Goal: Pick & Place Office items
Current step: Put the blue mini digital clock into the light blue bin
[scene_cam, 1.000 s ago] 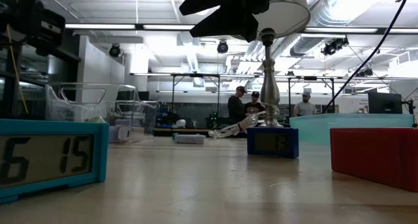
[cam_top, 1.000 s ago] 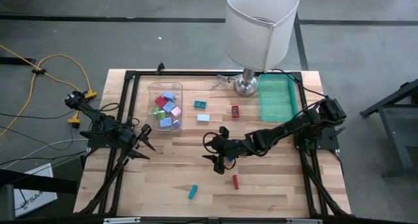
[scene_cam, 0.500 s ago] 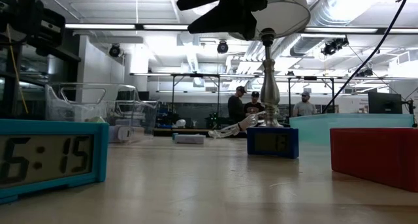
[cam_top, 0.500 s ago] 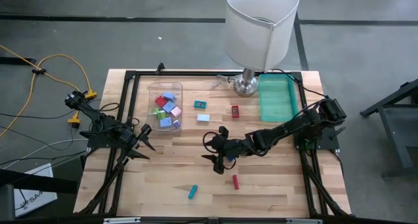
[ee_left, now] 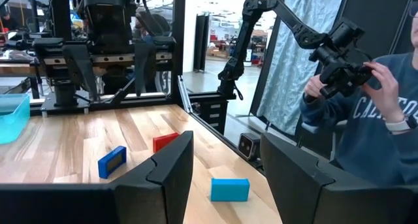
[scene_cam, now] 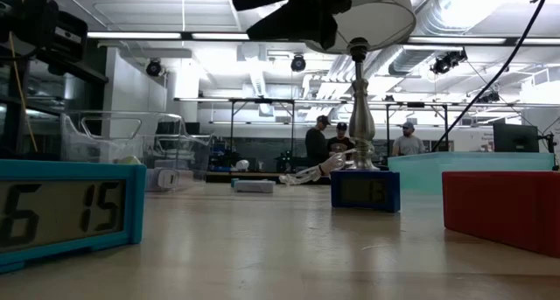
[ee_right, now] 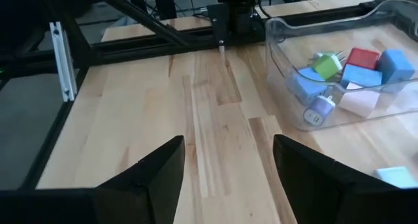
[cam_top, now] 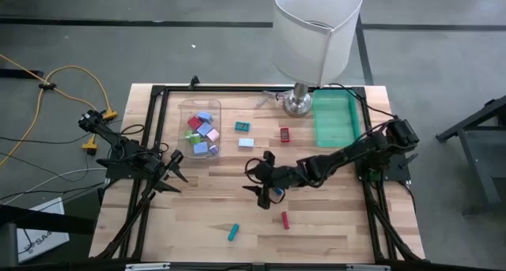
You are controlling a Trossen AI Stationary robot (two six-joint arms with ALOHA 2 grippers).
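The office items are small coloured blocks. Several lie in a clear bin (cam_top: pixel 199 129) (ee_right: pixel 339 74). Loose on the wood are a teal piece (cam_top: pixel 242 126), a pale one (cam_top: pixel 247 142), two red ones (cam_top: pixel 285 133) (cam_top: pixel 285 219), a teal clock (cam_top: pixel 233 232) (scene_cam: pixel 66 208) and a dark blue clock (cam_top: pixel 277 194) (scene_cam: pixel 365 190). My right gripper (cam_top: pixel 254 178) (ee_right: pixel 225 185) hovers open above the table's middle, beside the dark blue clock, with nothing between its fingers. My left gripper (cam_top: pixel 182 170) (ee_left: pixel 225 185) waits open at the left edge.
A white-shaded lamp (cam_top: pixel 316 34) stands at the far edge, with a green tray (cam_top: pixel 335 117) to its right. A black frame (cam_top: pixel 158 93) rims the table. A person (ee_left: pixel 366 126) sits beyond the table's near edge. Bare wood lies between the bin and my left gripper.
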